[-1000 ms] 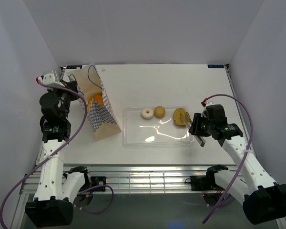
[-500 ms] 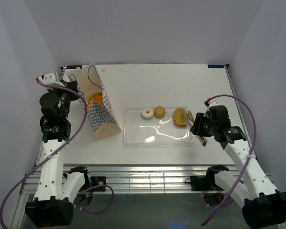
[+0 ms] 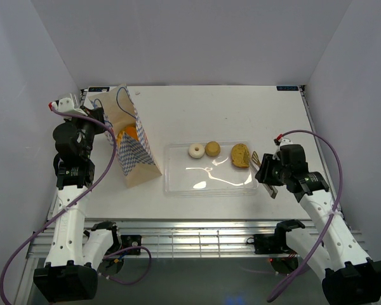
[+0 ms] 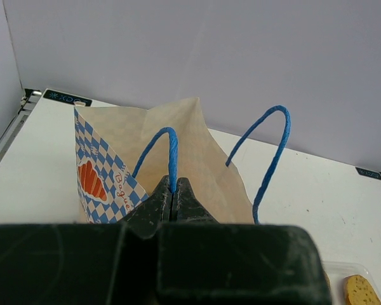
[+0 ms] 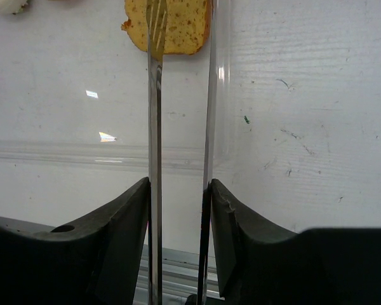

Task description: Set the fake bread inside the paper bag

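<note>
Left wrist view, and there's lettering on the paper bag point(image 4: 197, 159): a blue handwritten word point(image 4: 122, 185) on its chequered side reads something like "Bogue", its end hidden. It sits right beside an orange croissant emblem point(image 4: 91, 180). Behind the bag, a black sticker point(image 4: 66, 97) on the table corner carries a blue mark and tiny print, too small to read.

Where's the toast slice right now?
Top view: the toast slice lies at the right end of the clear tray, right of the small bun, at the tips of the tongs held by the right hand.
</note>
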Available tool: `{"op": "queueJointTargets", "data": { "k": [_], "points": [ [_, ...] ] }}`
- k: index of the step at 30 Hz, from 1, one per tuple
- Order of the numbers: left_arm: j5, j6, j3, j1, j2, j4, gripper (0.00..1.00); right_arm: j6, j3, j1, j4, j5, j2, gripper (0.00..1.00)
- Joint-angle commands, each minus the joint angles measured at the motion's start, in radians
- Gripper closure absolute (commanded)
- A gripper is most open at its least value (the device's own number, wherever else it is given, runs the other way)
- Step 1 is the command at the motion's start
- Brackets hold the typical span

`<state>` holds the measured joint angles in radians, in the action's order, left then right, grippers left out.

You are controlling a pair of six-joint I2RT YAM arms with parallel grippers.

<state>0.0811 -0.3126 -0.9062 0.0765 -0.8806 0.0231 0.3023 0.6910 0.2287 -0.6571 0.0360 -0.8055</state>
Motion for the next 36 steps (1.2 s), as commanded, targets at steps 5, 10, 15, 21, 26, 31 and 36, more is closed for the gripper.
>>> {"op": "queueJointTargets", "data": {
  "k": [5, 10, 15, 21, 26, 31, 36],
  "points": [
    [0.016, -0.002, -0.013, 0.006, 0.0, 0.003, 1.0, -0.005, -0.015, -0.006, 0.014, 0.012, -0.004, 0.52],
    [0.016, -0.002, -0.013, 0.005, 0.0, 0.003, 1.0, 0.001, -0.025, -0.008, 0.031, 0.03, -0.021, 0.52],
    [0.016, -0.002, -0.014, 0.005, 0.0, 0.003, 1.0, 0.015, -0.05, -0.011, 0.057, 0.056, -0.026, 0.52],
    [0.016, -0.002, -0.014, 0.005, 0.0, 0.003, 1.0, 0.027, -0.054, -0.02, 0.079, 0.091, -0.031, 0.56],
    [0.014, -0.002, -0.014, 0.006, 0.002, 0.003, 1.0, 0.035, -0.056, -0.028, 0.109, 0.16, -0.044, 0.64],
    [0.013, 0.0, -0.014, 0.005, 0.003, 0.003, 1.0, 0.038, -0.051, -0.032, 0.125, 0.194, -0.054, 0.74],
    [0.013, 0.0, -0.014, 0.005, 0.005, 0.003, 1.0, 0.043, -0.01, -0.032, 0.116, 0.222, -0.04, 0.87]
  ]
}}
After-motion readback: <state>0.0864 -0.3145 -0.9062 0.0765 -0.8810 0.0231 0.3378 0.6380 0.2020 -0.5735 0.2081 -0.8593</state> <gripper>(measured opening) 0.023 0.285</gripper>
